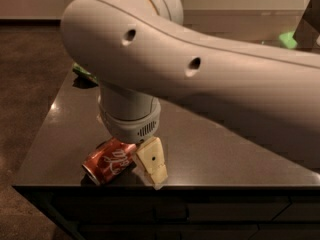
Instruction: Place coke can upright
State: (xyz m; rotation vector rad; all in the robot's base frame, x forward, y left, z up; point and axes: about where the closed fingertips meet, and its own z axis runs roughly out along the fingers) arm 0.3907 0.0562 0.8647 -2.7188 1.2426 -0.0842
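Observation:
The coke can is red with white script and lies on its side near the front left edge of the dark table, its silver end facing front left. My gripper hangs straight down from the big white arm. It sits right against the can's right end, low over the tabletop. Part of the gripper is hidden behind the wrist.
A sliver of the green snack bag shows at the back left, mostly hidden behind the arm. The table's front edge is just in front of the can. A green object lies far at the back right.

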